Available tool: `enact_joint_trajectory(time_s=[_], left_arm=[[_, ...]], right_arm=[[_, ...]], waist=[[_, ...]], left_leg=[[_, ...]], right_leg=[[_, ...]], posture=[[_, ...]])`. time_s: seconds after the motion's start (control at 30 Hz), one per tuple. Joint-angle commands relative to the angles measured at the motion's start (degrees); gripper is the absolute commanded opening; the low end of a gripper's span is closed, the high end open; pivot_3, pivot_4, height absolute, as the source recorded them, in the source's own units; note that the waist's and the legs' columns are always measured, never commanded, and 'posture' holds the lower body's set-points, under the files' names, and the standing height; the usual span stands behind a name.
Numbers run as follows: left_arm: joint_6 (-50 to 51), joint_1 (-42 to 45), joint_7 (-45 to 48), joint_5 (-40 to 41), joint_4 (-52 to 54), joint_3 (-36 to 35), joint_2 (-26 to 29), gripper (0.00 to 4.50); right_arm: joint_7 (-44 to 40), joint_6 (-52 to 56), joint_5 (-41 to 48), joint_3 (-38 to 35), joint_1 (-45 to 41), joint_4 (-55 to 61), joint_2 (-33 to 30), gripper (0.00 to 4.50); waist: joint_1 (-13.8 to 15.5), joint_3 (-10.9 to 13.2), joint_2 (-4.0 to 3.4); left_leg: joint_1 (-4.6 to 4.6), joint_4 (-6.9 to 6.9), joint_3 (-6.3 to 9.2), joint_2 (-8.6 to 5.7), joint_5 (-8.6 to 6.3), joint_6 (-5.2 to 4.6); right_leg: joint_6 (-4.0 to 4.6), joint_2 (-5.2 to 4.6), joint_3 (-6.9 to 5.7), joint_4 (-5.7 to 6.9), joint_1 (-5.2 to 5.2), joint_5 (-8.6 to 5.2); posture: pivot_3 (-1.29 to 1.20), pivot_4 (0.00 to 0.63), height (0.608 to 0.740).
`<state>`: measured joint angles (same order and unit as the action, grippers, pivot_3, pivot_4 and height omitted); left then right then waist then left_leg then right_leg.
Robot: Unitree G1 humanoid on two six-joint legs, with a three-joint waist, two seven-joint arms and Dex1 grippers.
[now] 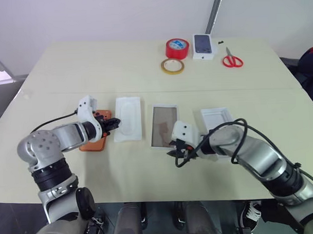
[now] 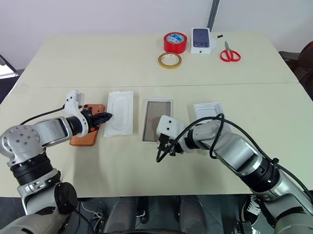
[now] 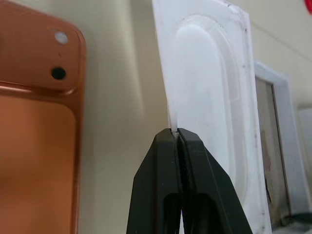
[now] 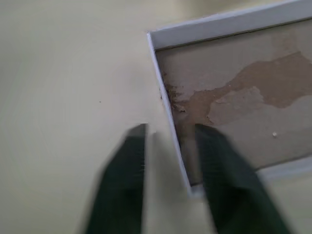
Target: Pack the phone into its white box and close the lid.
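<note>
The orange phone lies camera side up at the left, partly under my left arm. Just right of it is a white moulded insert, and my left gripper is shut on its left edge; the left wrist view shows the thin edge pinched between the fingertips. The white box lies open and empty at the centre, brownish floor up. My right gripper is at its near right corner, jaws apart and straddling the near end wall. The lid lies right of the box, partly behind my right arm.
At the table's far side are a red tape roll, a yellow tape ring, a smaller white box with a dark phone picture, and red scissors. Bare tabletop lies in front of the box.
</note>
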<state>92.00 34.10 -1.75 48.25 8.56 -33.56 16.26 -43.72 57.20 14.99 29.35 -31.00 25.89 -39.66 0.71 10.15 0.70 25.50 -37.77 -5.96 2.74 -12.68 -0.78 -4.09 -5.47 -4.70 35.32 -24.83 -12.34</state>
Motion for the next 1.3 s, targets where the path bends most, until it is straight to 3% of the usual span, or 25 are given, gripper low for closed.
enact_joint_trajectory(time_s=[0.03, 0.37, 0.63, 0.73, 0.9, 1.1, 1.3], left_arm=[[0.5, 0.9, -1.2, 2.2, 1.7, -2.2, 0.4, 0.00], [0.5, 2.8, -6.2, 9.8, 1.9, -5.2, 0.4, 0.00], [0.5, 1.6, -13.1, 18.1, 2.3, -4.0, 0.3, 0.00], [0.5, 1.3, -16.7, 21.5, 2.9, -3.8, -1.2, 0.00], [0.5, 0.7, -23.2, 26.1, 4.7, -1.4, -4.0, 0.00], [0.3, -0.2, -32.7, 29.8, 7.1, 2.5, -9.6, 0.00], [-1.0, -1.8, -38.7, 33.2, 7.2, 8.2, -10.0, 0.00]], right_arm=[[-1.6, -0.7, -0.5, 1.2, -1.5, 0.6, 0.2, 0.07], [-8.1, -8.5, -3.2, 4.3, -4.0, 1.7, -1.0, 0.07], [-9.1, -12.1, -4.7, 4.2, -4.5, -1.7, 2.8, 0.07], [-10.9, -12.5, -2.8, 1.8, -4.0, -1.1, 3.4, 0.92], [-12.4, -14.5, -1.1, -4.8, -2.7, 0.3, 0.1, 3.49], [-14.1, -16.7, -0.8, -12.5, 0.2, -2.1, -6.8, 3.49], [-13.7, -19.7, -2.7, -14.0, 0.9, -6.5, -7.9, 3.49]], waist=[[0.0, 0.0, 0.01], [0.0, 0.0, 0.08], [-0.1, 0.1, 0.18], [0.0, 0.1, 0.18], [0.1, 0.1, 0.22], [0.1, 0.1, 0.30], [-0.1, 0.2, 0.32]], left_leg=[[0.00, 0.00, 0.00, -0.01, 0.00, 0.00], [0.00, -0.02, 0.00, 0.00, 0.00, 0.00], [-0.02, -0.02, 0.00, 0.00, 0.00, 0.01], [-0.02, -0.02, 0.00, 0.00, 0.00, 0.01], [-0.01, -0.09, 0.00, -0.02, 0.00, 0.00], [-0.03, -0.10, 0.01, -0.03, -0.02, -0.02], [-0.06, -0.10, 0.01, -0.02, -0.02, -0.02]], right_leg=[[0.00, 0.00, -0.01, 0.00, 0.02, 0.00], [-0.01, 0.01, -0.01, 0.01, 0.01, 0.01], [-0.02, 0.02, -0.01, 0.03, 0.03, 0.01], [-0.02, 0.02, 0.00, 0.04, 0.03, 0.01], [-0.02, -0.01, 0.00, 0.03, 0.08, 0.01], [-0.01, -0.04, -0.01, -0.03, 0.13, 0.01], [0.00, 0.03, 0.00, -0.01, 0.13, 0.00]], posture=[[0.00, 0.150, 0.740], [0.00, 0.150, 0.740], [0.00, 0.150, 0.740], [0.00, 0.150, 0.740], [0.00, 0.150, 0.740], [0.00, 0.150, 0.740], [0.00, 0.150, 0.740]])
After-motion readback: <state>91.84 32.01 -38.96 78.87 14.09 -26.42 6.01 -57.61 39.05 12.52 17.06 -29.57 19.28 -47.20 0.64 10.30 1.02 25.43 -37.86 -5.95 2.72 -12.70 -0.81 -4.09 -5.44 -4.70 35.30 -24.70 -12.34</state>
